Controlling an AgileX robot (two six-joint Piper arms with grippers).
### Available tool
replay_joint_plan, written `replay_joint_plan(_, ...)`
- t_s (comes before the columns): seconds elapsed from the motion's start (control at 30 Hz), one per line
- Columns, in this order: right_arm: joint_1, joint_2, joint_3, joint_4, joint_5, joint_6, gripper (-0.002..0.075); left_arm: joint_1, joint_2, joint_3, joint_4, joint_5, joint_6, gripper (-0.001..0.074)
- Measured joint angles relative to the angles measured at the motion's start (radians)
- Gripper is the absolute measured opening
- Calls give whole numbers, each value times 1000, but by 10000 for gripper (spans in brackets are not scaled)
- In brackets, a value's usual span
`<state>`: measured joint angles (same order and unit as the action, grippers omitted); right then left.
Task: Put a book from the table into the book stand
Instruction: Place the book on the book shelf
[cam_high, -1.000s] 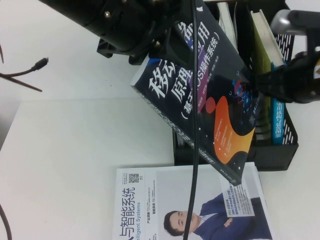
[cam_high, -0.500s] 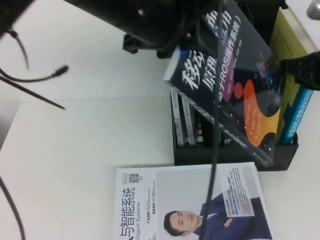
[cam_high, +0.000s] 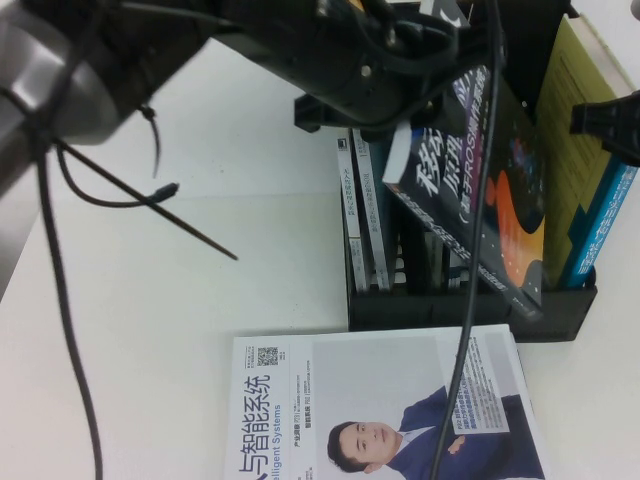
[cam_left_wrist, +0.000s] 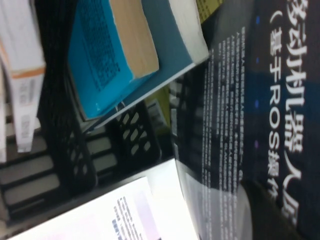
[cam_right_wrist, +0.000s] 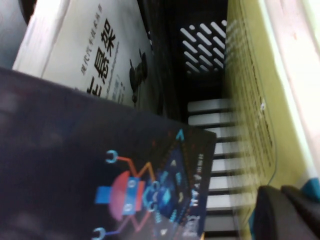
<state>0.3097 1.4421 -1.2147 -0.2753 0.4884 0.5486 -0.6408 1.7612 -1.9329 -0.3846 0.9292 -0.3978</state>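
From the high view, the left gripper (cam_high: 425, 95) pinches the book (cam_high: 490, 190) at its upper edge, holding it tilted over the book stand (cam_high: 455, 305), its lower corner still above the stand's front rim. The right gripper (cam_high: 605, 120) hovers beside yellow and blue books (cam_high: 580, 210); it is closed. In the left wrist view the book (cam_left_wrist: 260, 125) fills the frame beside the stand's mesh (cam_left_wrist: 135, 135); in the right wrist view its cover (cam_right_wrist: 100, 175) lies over the slots (cam_right_wrist: 215, 150).

Dark navy book (cam_right_wrist: 100, 165) tilted over book stand (cam_right_wrist: 210, 145), yellow-green book (cam_right_wrist: 250, 100) beside
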Motion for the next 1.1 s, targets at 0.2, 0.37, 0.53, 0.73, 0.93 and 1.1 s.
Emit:
replay_joint_plan(0.2, 0, -4, 0, -2, -2, 31, 5, -18, 39, 0, 7, -53, -17, 110)
replay_joint_plan(0.37, 0, -60, 2, -10, -9, 50, 5, -22, 60, 0, 7, -90, -21, 110)
replay_joint_plan(0.53, 0, -141, 2, -113, -9, 132, 5, -24, 73, 0, 9, -114, -23, 110)
replay_joint_plan(0.73, -2, -265, 2, -320, 14, 296, 5, -24, 77, 0, 11, -139, -23, 110)
replay_joint_plan(0.93, -2, -370, 2, -431, 95, 336, 5, -28, 77, 0, -33, -178, -19, 110)
replay_joint_plan(1.1, -2, -418, 2, -471, 148, 340, 5, -46, 83, 0, -32, -205, -19, 110)
